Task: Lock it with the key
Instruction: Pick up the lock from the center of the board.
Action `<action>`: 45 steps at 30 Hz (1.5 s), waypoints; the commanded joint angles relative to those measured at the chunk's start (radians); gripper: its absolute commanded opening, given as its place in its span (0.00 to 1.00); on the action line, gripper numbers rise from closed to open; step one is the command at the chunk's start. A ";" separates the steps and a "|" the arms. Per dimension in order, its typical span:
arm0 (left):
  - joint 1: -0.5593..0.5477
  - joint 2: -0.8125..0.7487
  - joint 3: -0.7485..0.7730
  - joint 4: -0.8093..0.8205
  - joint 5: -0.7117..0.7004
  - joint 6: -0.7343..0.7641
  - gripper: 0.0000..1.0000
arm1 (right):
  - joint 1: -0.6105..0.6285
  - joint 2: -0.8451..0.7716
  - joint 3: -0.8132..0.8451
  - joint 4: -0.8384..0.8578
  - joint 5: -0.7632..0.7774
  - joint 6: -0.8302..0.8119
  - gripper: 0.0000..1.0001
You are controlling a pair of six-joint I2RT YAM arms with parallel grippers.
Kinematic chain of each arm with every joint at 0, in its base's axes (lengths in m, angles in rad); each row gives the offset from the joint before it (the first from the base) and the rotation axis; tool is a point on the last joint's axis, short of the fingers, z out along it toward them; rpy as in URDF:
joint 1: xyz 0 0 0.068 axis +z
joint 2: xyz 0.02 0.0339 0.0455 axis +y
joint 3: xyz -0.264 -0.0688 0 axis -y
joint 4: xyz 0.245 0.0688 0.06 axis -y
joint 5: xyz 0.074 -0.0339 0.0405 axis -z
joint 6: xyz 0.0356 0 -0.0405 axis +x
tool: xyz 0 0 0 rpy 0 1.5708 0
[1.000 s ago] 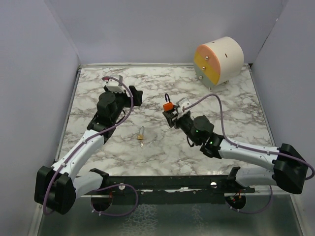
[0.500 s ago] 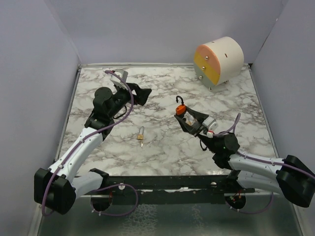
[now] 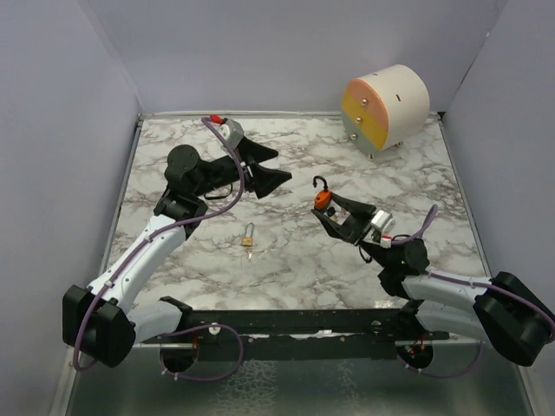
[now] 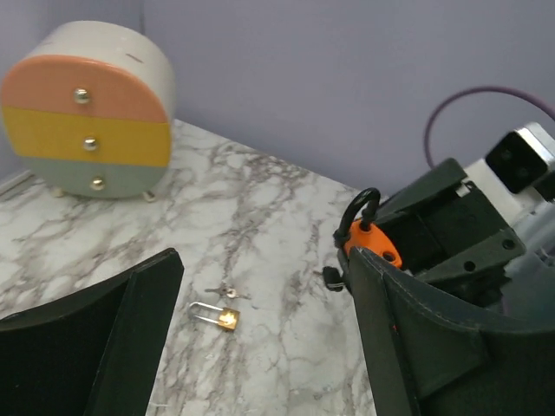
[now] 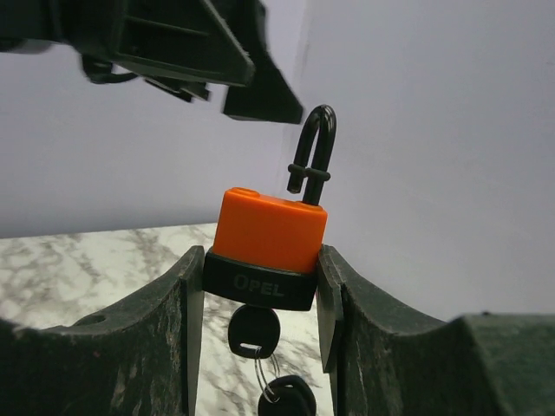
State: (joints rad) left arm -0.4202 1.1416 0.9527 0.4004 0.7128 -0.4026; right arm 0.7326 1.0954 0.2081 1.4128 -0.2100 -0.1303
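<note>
An orange padlock (image 5: 270, 230) with a black base is held upright in the air, my right gripper (image 5: 260, 257) shut on its sides. Its black shackle (image 5: 316, 147) stands raised, the short end free of the body. A black-headed key (image 5: 254, 331) sits in the keyhole underneath, and a second key hangs from its ring. From above, the padlock (image 3: 322, 199) is right of centre, in my right gripper (image 3: 334, 215). My left gripper (image 3: 265, 171) hovers open just left of it and holds nothing. In the left wrist view the padlock (image 4: 375, 243) shows past the right finger of my left gripper (image 4: 260, 260).
A small brass padlock (image 3: 249, 236) with an open shackle lies on the marble table, tiny keys (image 4: 224, 292) beside it. A round three-drawer box (image 3: 386, 108) stands at the back right corner. Purple walls close in the table on three sides.
My left gripper has risen and swung right toward the orange padlock, its jaws narrowing a little. My right gripper has carried the padlock slightly right and raised it a little.
</note>
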 commanded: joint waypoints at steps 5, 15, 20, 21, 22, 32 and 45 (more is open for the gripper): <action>-0.070 0.074 0.035 0.071 0.339 0.031 0.71 | -0.005 -0.029 0.057 0.010 -0.293 0.116 0.01; -0.122 -0.033 -0.015 0.116 0.405 0.104 0.65 | -0.004 -0.081 0.010 -0.004 -0.328 0.134 0.01; -0.144 -0.074 -0.030 0.138 0.399 0.095 0.63 | -0.005 -0.063 0.014 -0.016 -0.312 0.126 0.01; -0.145 -0.072 -0.028 0.139 0.398 0.088 0.60 | -0.005 -0.055 0.017 -0.016 -0.308 0.124 0.01; -0.148 -0.067 -0.026 0.140 0.398 0.081 0.56 | -0.004 -0.048 0.019 -0.013 -0.304 0.124 0.01; -0.148 -0.038 -0.037 0.141 0.268 0.016 0.47 | -0.004 -0.050 0.050 -0.054 -0.312 0.094 0.01; -0.150 -0.029 -0.065 0.142 0.298 0.033 0.53 | -0.005 -0.065 0.057 -0.071 -0.284 0.081 0.01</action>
State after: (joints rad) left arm -0.5652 1.1076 0.8871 0.5148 0.9981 -0.3710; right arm 0.7315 1.0477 0.2260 1.3022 -0.5144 -0.0330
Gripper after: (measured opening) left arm 0.578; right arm 0.451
